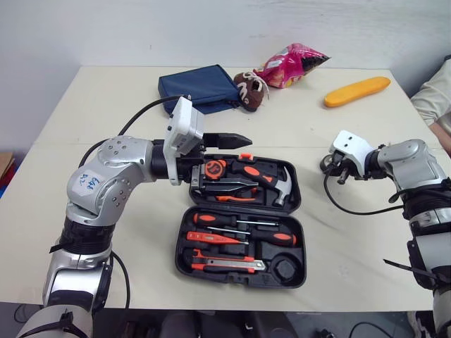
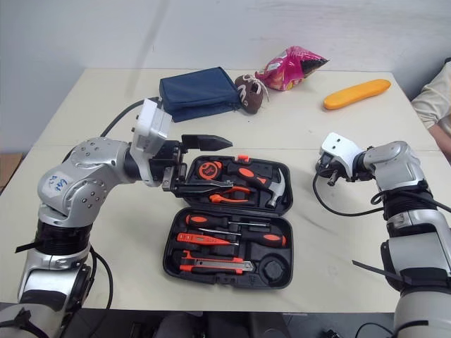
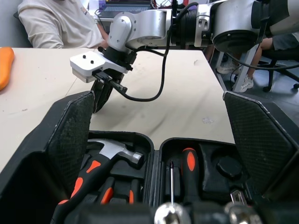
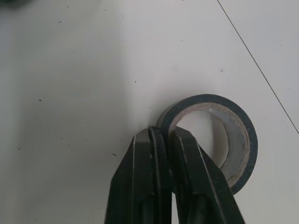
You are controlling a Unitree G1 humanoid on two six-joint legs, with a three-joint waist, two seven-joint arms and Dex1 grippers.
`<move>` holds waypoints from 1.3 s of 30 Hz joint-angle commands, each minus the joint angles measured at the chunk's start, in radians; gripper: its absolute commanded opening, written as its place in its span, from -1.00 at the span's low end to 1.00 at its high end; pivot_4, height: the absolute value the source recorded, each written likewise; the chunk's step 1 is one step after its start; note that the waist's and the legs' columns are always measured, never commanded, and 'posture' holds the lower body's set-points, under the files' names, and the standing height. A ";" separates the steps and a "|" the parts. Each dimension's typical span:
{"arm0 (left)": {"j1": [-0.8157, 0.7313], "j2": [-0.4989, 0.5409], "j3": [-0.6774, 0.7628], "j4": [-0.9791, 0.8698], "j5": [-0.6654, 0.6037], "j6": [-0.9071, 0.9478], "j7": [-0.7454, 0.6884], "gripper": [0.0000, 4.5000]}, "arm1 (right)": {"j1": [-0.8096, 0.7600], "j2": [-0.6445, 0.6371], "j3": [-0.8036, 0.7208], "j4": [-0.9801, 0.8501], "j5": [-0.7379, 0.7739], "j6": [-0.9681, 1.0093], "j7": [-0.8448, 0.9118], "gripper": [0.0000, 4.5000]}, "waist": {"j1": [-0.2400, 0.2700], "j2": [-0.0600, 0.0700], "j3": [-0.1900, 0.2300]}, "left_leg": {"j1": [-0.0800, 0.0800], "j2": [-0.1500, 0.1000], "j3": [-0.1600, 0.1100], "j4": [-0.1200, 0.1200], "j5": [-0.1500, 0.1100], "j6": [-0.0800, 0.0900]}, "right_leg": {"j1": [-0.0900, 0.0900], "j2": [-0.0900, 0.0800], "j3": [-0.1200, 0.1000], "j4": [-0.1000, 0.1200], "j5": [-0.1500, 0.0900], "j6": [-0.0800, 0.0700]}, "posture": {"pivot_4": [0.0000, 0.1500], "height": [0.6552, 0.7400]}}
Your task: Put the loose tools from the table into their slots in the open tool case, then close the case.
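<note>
The black tool case (image 1: 243,271) lies open in the middle of the table, holding a hammer (image 1: 271,179), pliers (image 1: 229,190), screwdrivers (image 1: 239,222) and a knife (image 1: 225,264). Its round slot (image 1: 285,269) is empty. My left gripper (image 1: 243,160) hovers open over the case's far left part, its fingers (image 3: 70,135) spread wide above the hammer (image 3: 110,154). To the right of the case, my right gripper (image 4: 166,135) is shut on the wall of a dark tape roll (image 4: 224,140), which rests on the table. One finger is inside the ring and one outside.
A blue pouch (image 1: 199,86), a brown plush toy (image 1: 250,90), a pink snack bag (image 1: 292,65) and an orange oblong object (image 1: 357,91) lie along the far side. A person (image 1: 437,95) sits at the table's right edge.
</note>
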 commanded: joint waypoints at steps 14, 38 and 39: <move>0.156 0.145 -0.130 -0.049 0.094 -0.080 -0.208 1.00 | 0.616 -0.214 -0.367 -1.358 0.573 0.583 0.220 -0.98 | 0.002 0.002 0.001 | -0.001 0.002 -0.006 -0.001 0.000 -0.002 | 0.001 0.002 -0.003 0.000 -0.001 0.000 | 1.00 1.00; 0.272 0.146 -0.156 -0.183 0.069 -0.087 -0.241 1.00 | 1.136 -0.257 -0.350 -1.687 0.555 0.462 0.016 -0.98 | 0.032 -0.002 0.002 | -0.001 -0.001 -0.011 0.000 -0.003 0.004 | 0.010 0.001 -0.005 -0.013 0.001 0.003 | 1.00 1.00; 0.272 0.146 -0.158 -0.182 0.074 -0.090 -0.240 1.00 | 1.141 -0.261 -0.348 -1.680 0.545 0.460 0.012 -0.98 | 0.033 -0.002 0.002 | -0.001 -0.001 -0.011 0.000 -0.003 0.004 | 0.010 0.001 -0.005 -0.013 0.001 0.003 | 1.00 1.00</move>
